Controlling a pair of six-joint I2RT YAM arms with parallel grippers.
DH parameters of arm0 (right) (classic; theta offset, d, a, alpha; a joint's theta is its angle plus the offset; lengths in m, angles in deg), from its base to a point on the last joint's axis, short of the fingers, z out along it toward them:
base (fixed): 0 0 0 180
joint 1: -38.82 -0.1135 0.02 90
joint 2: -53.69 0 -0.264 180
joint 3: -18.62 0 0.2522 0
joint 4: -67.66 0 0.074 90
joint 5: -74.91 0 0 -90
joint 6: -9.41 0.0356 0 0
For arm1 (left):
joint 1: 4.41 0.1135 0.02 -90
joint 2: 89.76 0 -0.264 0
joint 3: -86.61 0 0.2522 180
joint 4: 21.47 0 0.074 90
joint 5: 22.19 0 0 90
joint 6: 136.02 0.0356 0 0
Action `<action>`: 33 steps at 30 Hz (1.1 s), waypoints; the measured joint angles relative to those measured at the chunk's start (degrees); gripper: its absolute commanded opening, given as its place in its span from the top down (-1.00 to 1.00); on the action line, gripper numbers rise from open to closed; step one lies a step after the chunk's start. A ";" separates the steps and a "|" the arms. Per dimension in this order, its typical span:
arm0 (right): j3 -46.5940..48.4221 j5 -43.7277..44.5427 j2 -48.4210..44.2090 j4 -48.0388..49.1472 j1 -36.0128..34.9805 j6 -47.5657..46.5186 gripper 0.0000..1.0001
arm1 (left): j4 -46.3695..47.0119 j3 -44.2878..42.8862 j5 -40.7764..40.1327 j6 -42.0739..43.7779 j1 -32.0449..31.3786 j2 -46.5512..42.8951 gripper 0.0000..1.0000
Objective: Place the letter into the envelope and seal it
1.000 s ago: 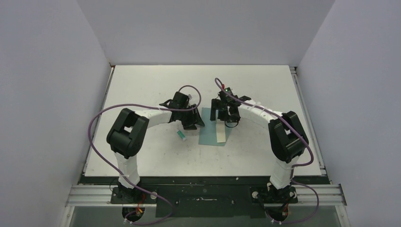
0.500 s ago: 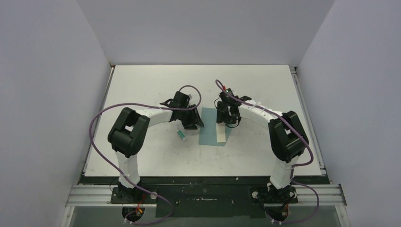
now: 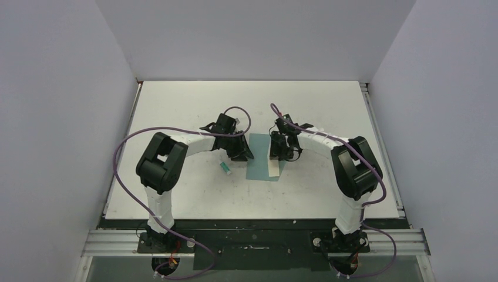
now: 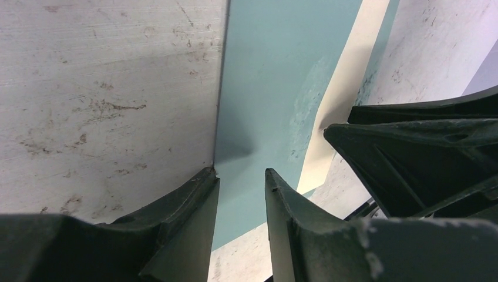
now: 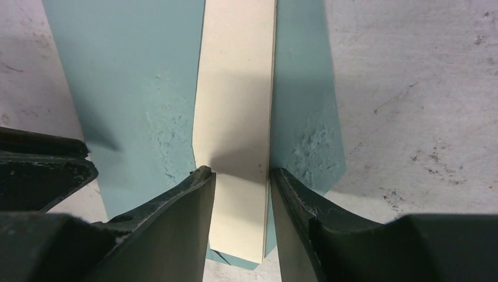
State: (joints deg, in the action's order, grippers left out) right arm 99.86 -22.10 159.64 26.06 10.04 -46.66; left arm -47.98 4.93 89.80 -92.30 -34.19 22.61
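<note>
1. Presently, the right jaws stand roughly half open. They are set down across the letter (image 5: 238, 106), of which only a cream strip shows (taking that strip for the letter is a judgement). One tip sits at each long edge of the strip. You cannot tell from these views whether they squeeze it or only bracket it.
2. Left jaws: narrow gap, with nothing held between them. The tips are down at the left edge of the envelope (image 4: 264, 76), one at the edge itself and the other on the teal paper. Judged to be pinning, not gripping.
3. Key relation: the strip lies flat on the envelope's right half. Its long axis runs straight away from the right jaws, parallel to the envelope's long side, and the jaws span its short axis.
4. Envelope: flat on the bench (image 5: 411, 88), long axis roughly near-to-far, lying between the two sets of jaws.
5. Nearer set: the right jaws, already on the strip. Any slide you command should go leftward across that long axis.
6. Glue tube (image 3: 225, 168): on the bench just left of the envelope, apart from it.
7. Writing: none legible anywhere, and the tube is too small to read.
</note>
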 measured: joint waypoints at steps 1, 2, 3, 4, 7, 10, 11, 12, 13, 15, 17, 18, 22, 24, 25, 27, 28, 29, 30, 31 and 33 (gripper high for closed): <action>-0.20 -0.74 0.00 0.61 0.35 0.20 0.20 | 0.00 -0.02 0.20 0.00 0.00 0.07 0.35; -0.48 -1.57 -0.04 1.22 0.66 0.37 0.23 | 0.00 -0.09 0.35 0.00 0.00 0.15 0.37; -0.96 -2.54 -0.28 1.99 0.92 0.63 0.26 | -0.02 -0.11 0.42 0.02 0.00 0.20 0.39; -1.40 -3.39 -0.44 2.62 1.33 0.87 0.29 | -0.04 -0.11 0.42 0.02 0.02 0.22 0.40; -2.10 -5.46 -0.50 4.31 2.19 1.49 0.41 | -0.11 -0.11 0.57 0.02 0.15 0.37 0.46; -2.62 -7.63 -0.13 6.69 2.23 2.34 0.49 | -0.11 -0.11 0.87 -0.02 0.28 0.57 0.48; -2.69 -8.37 0.13 7.30 2.16 2.69 0.49 | -0.09 -0.11 1.03 -0.07 0.33 0.63 0.48; -2.69 -9.11 0.42 7.93 2.16 2.86 0.49 | -0.07 -0.13 1.07 -0.07 0.33 0.66 0.48; -2.69 -9.66 0.48 8.26 2.16 3.04 0.49 | -0.09 -0.13 1.11 -0.07 0.35 0.68 0.49; -2.71 -10.84 0.83 9.16 2.16 3.50 0.49 | -0.09 -0.17 1.25 -0.09 0.39 0.70 0.49; -2.73 -11.87 1.22 10.27 2.12 4.02 0.46 | -0.09 -0.17 1.27 -0.09 0.39 0.74 0.49; -2.73 -12.22 1.33 10.73 2.12 4.22 0.44 | -0.09 -0.17 1.27 -0.09 0.39 0.74 0.49; -2.80 -12.98 1.42 11.58 2.12 4.37 0.13 | -0.07 -0.17 1.38 -0.09 0.44 0.74 0.47; -2.91 -13.68 1.29 12.44 2.16 4.42 -0.03 | 0.02 -0.17 1.60 -0.07 0.48 0.74 0.45; -2.91 -13.94 1.20 12.83 2.25 4.37 -0.07 | 0.11 -0.17 1.73 -0.04 0.48 0.74 0.45; -2.91 -14.40 1.07 13.25 2.45 4.28 -0.14 | 0.20 -0.17 1.88 -0.02 0.48 0.74 0.43; -2.91 -14.53 0.96 13.40 2.54 4.31 -0.15 | 0.26 -0.17 1.95 -0.02 0.48 0.74 0.42; -2.91 -14.36 0.76 13.40 2.62 4.22 -0.15 | 0.33 -0.17 2.01 -0.02 0.50 0.74 0.41; -3.04 -14.10 0.48 13.31 2.80 4.09 -0.16 | 0.37 -0.17 2.08 -0.02 0.59 0.74 0.41; -3.28 -13.77 0.20 13.09 3.02 4.00 -0.17 | 0.37 -0.17 2.14 -0.02 0.66 0.74 0.41; -3.89 -12.98 -0.79 12.39 3.69 3.69 -0.17 | 0.39 -0.17 2.36 0.04 0.81 0.74 0.38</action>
State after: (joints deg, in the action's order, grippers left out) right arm 95.97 -35.08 158.86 38.45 13.74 -42.96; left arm -47.59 4.75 92.17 -92.26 -33.38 23.36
